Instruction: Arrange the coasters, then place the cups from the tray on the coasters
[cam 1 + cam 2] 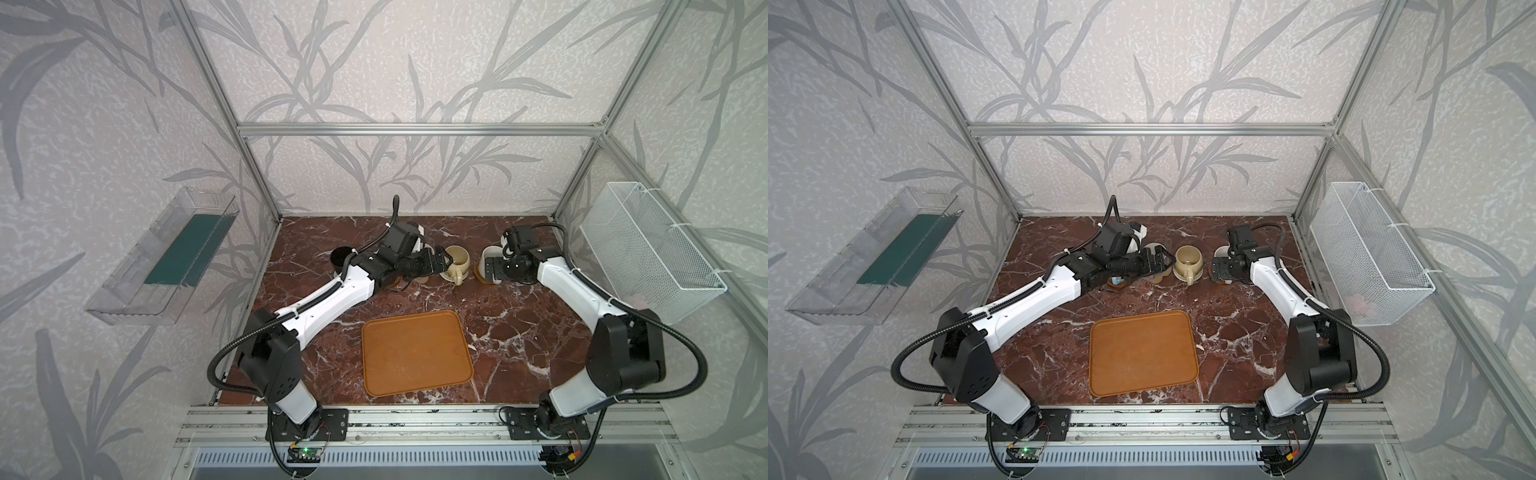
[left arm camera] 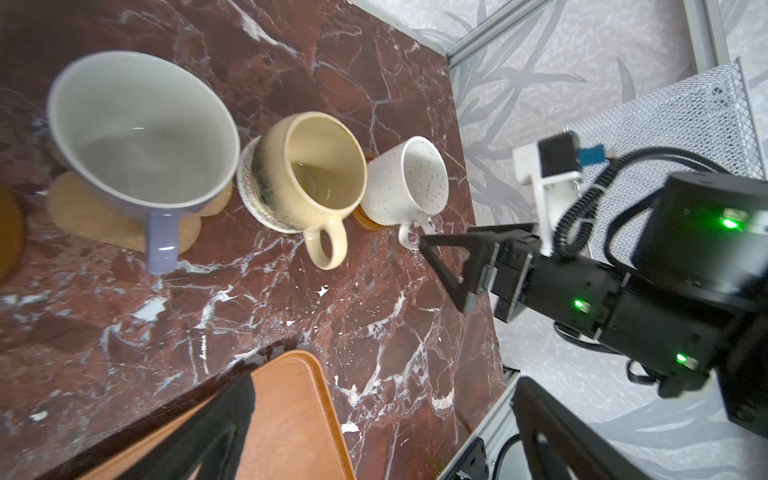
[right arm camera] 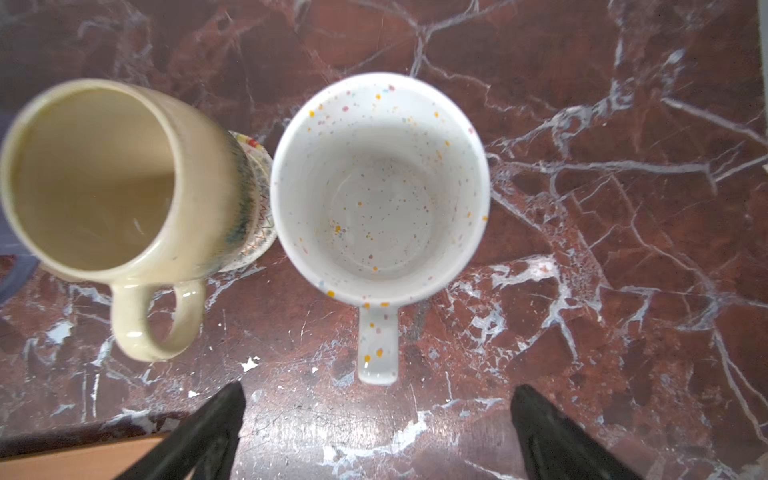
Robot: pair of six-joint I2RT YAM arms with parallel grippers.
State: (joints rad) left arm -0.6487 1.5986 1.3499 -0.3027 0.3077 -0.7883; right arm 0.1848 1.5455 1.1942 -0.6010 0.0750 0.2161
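Arms stretched forward; left gripper [image 2: 384, 384] and right gripper [image 3: 378, 395] spread wide, seemingly empty.

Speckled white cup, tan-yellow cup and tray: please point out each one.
speckled white cup [image 3: 374, 216], right wrist view, inner bottom.
tan-yellow cup [image 3: 95, 178], right wrist view, inner wall.
tray [image 1: 417, 353], a top view, bare floor.

Two robot arms reach toward the frame's centre, left claw [image 1: 1160, 262] and right claw [image 1: 1219, 272] flanking a tan-yellow cup [image 1: 1188, 262] on its coaster [image 1: 1178, 275]; the tray [image 1: 1144, 353] lies below.
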